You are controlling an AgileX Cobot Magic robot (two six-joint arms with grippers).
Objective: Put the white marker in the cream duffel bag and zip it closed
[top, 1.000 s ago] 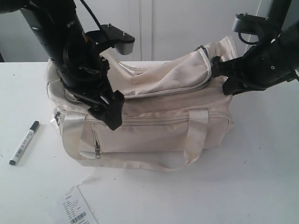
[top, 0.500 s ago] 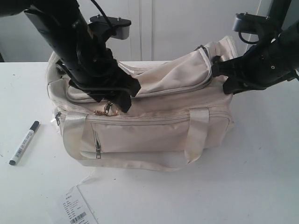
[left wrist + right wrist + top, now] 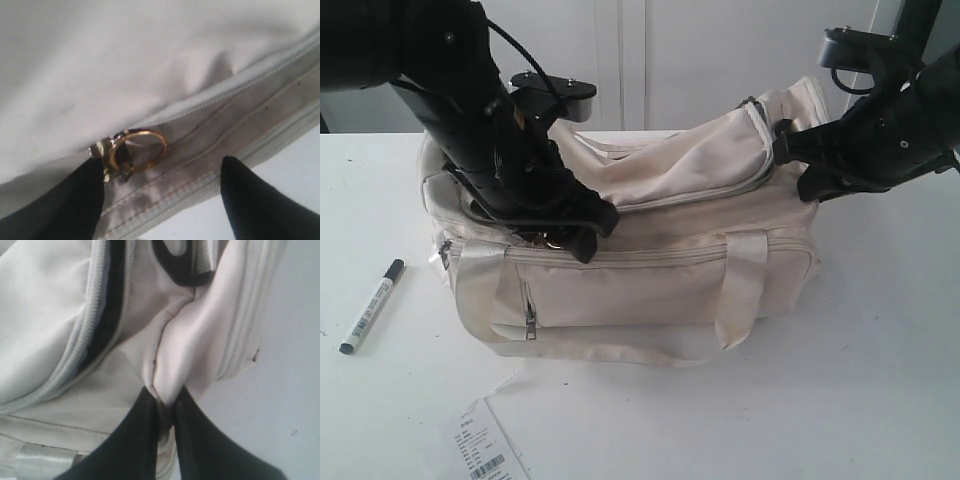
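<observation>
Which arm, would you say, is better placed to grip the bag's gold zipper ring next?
Left: the left hand is open beside the gold ring, while the right hand is shut on the cream duffel bag at its far end.

Bright, even light washes the flat white tabletop point(image 3: 880, 400) pale; a faint shadow rims the soft cream fabric duffel bag point(image 3: 650, 280); the matte black robot arms point(image 3: 470, 110) lose detail; both wrist views look soft, the small gold metal ring point(image 3: 137, 150) blurred.
</observation>
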